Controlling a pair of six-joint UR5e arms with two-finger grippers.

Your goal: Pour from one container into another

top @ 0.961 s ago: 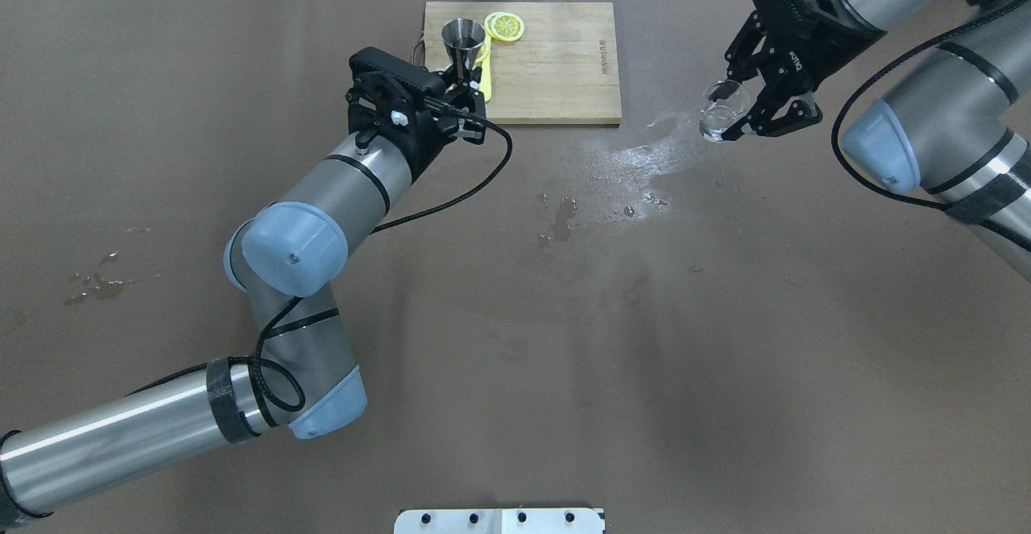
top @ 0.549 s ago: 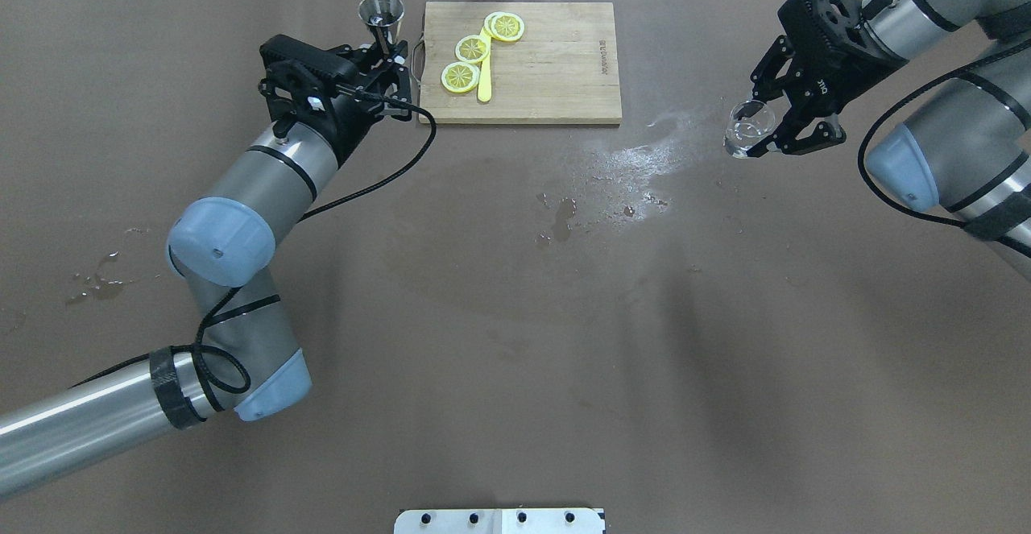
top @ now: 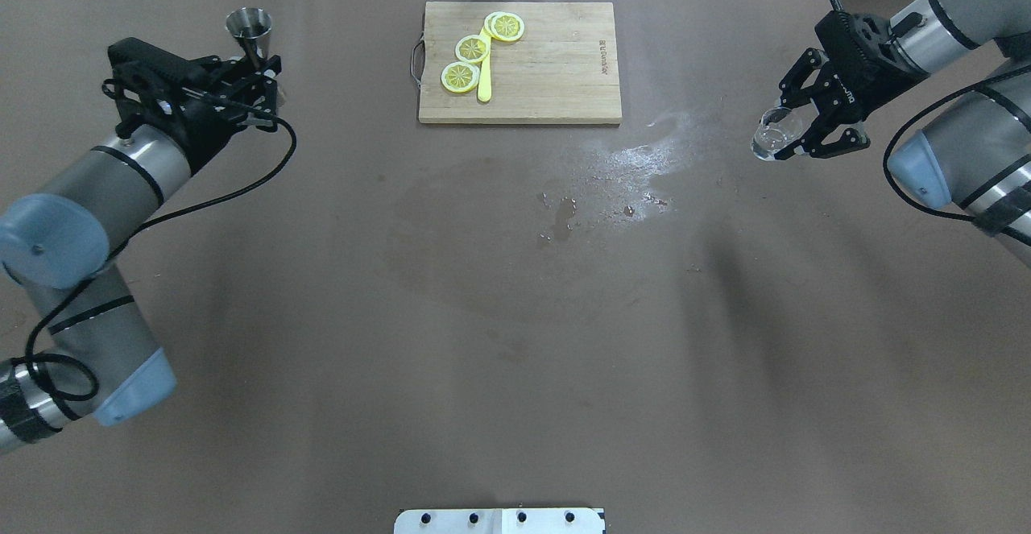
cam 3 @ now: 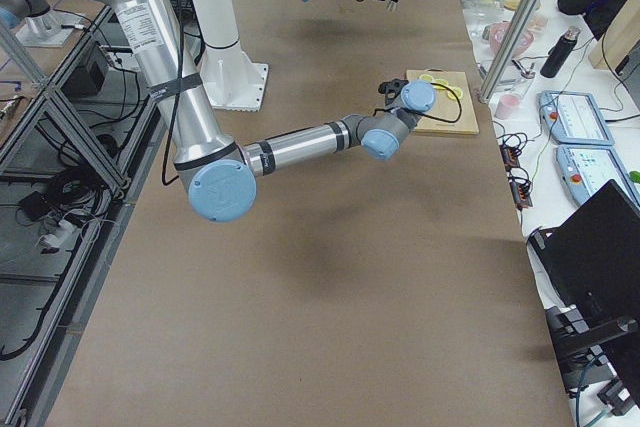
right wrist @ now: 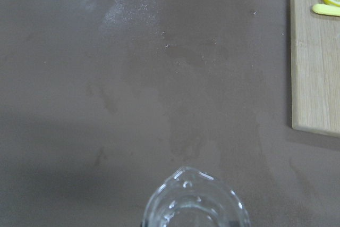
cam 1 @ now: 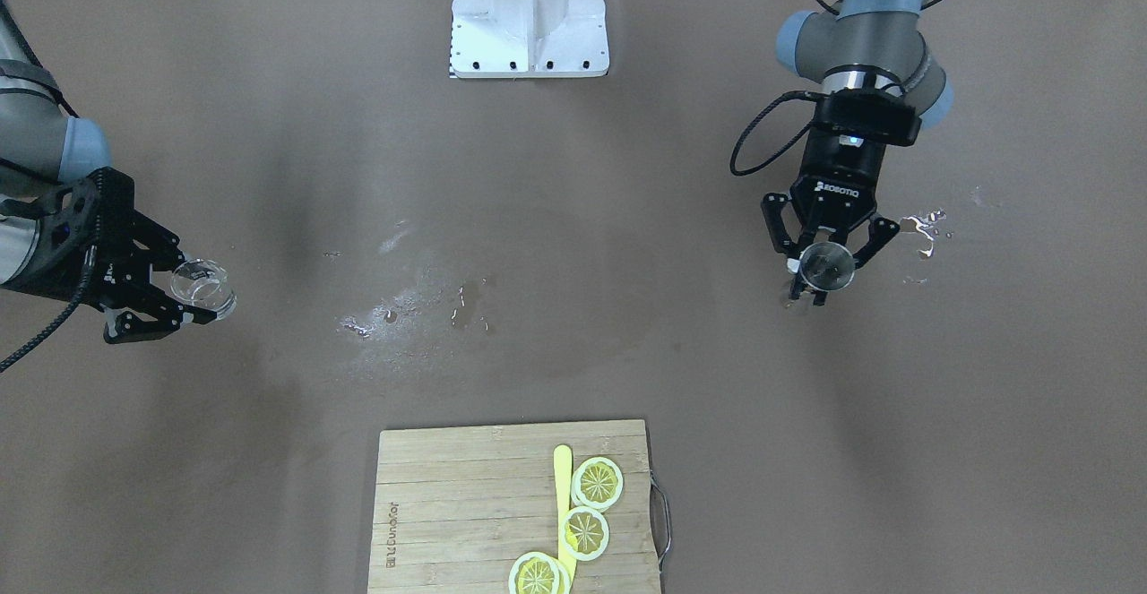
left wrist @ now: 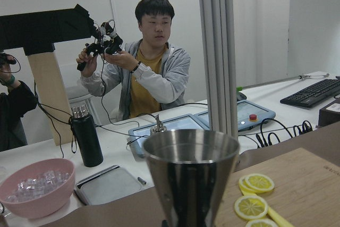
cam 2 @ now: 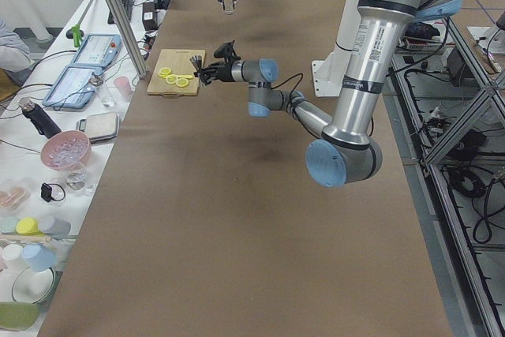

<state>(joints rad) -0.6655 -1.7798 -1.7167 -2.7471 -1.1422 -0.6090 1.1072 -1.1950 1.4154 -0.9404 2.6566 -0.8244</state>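
1. Pinched in the left gripper [top: 256, 65]: a conical polished-steel jigger [top: 248, 26], upright with its long axis vertical, near 10 o'clock in the overhead view.
2. Pinched in the right gripper [top: 796, 134]: a small clear spouted glass cup [top: 775, 131], near 2 o'clock.
3. Held well apart, the cup toward 3 o'clock from the jigger, beyond the wooden cutting board [top: 556, 83]; probably had to be brought together before pouring.

The tabletop [top: 483, 341] lies open from centre to six o'clock. The cutting board [top: 548, 67] blocks twelve o'clock; the left arm [top: 129, 171] fills nine, the right arm [top: 966, 131] two.
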